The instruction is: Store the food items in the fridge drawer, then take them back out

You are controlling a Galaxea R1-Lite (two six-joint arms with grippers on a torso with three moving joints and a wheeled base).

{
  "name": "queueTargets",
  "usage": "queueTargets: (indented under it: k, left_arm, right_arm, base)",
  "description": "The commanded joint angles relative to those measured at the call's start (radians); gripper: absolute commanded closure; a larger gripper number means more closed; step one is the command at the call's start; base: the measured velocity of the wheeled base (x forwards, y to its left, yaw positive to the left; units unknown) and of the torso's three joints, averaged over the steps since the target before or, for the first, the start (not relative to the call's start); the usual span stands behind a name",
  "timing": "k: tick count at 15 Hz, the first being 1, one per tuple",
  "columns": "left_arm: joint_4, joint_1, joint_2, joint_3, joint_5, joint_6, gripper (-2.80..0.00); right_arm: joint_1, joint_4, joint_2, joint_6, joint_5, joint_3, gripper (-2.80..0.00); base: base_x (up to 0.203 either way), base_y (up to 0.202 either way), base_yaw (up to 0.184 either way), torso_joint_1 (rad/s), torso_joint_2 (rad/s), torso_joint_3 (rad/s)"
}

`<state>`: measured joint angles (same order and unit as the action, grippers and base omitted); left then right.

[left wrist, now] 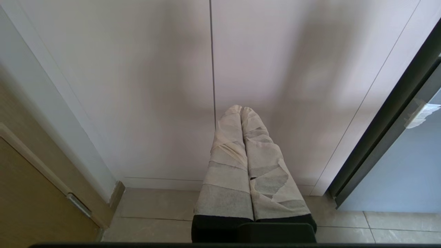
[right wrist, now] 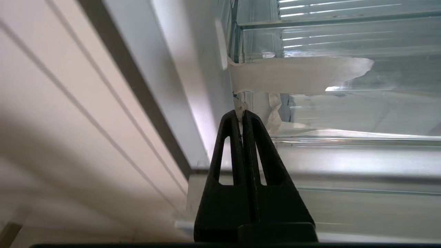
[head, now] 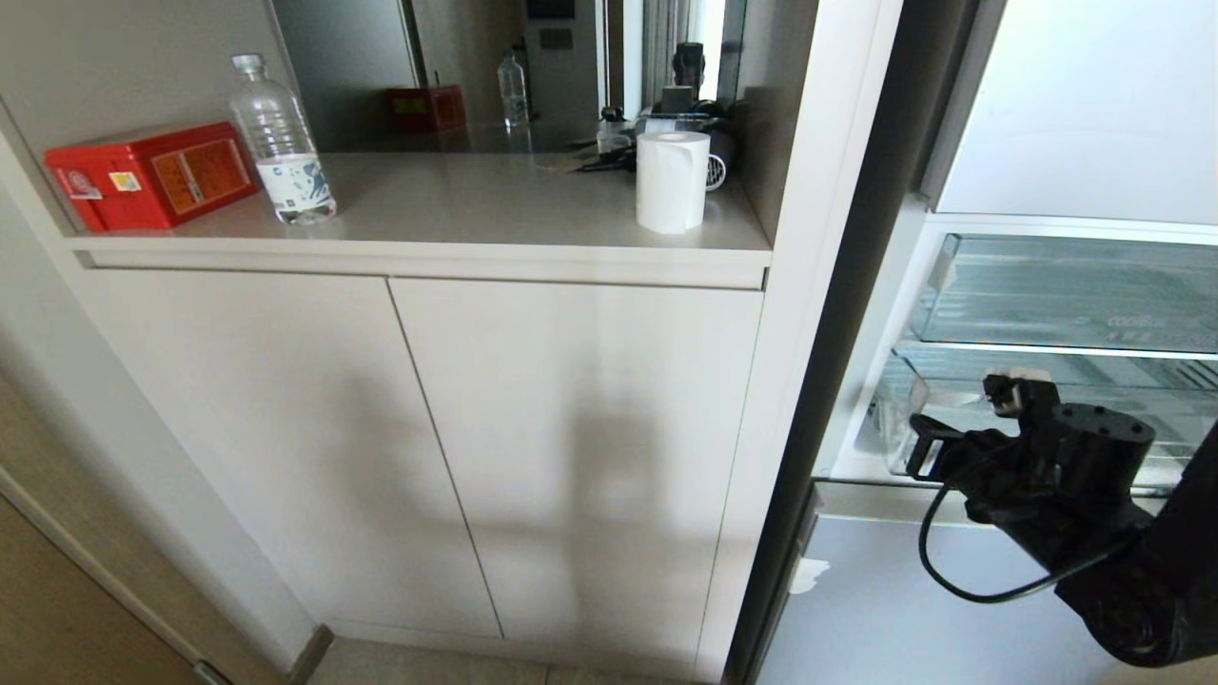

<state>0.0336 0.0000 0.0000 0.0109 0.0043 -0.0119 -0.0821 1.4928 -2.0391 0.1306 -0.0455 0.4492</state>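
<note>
Opening fridge drawer (head: 961, 400), low in the fridge beside the cabinet | right pincer (right wrist: 242, 115) clenched on its taped corner tab; pull straight, level, no twisting | left pincer (left wrist: 241, 112) clenched empty, parked | food unseen

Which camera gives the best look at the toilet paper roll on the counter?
The head view: the toilet paper roll stands upright near the counter's right end, fully visible. The left wrist view shows cabinet doors and floor, the right wrist view the fridge; neither shows the roll.

Clear glossy plastic fridge drawer (head: 1066, 381), ribbed floor
</note>
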Motion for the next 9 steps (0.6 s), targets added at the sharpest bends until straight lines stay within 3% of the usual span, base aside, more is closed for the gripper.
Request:
queueTargets:
  k: [1,4,5,6,9]
  left_arm:
    - [0.0,0.0,0.002,0.0,0.0,0.0,0.0]
    - [0.0,0.0,0.002,0.0,0.0,0.0,0.0]
    - [0.0,0.0,0.002,0.0,0.0,0.0,0.0]
    - [0.0,0.0,0.0,0.0,0.0,0.0,0.0]
    - [0.0,0.0,0.0,0.0,0.0,0.0,0.0]
  right_arm:
    - [0.001,0.033,0.061,0.001,-0.002,-0.114,0.0]
    - [0.001,0.037,0.118,0.003,-0.001,-0.207,0.0]
    - [0.001,0.037,0.122,0.004,-0.002,-0.22,-0.8]
    - [0.002,0.037,0.123,0.009,-0.002,-0.226,-2.8]
    - [0.001,0.037,0.173,0.029,-0.003,-0.255,-2.8]
  base:
    - [0.0,0.0,0.0,0.0,0.0,0.0]
    - [0.0,0.0,0.0,0.0,0.0,0.0]
    - [0.0,0.0,0.0,0.0,0.0,0.0]
    - [0.0,0.0,0.0,0.0,0.0,0.0]
    - [0.0,0.0,0.0,0.0,0.0,0.0]
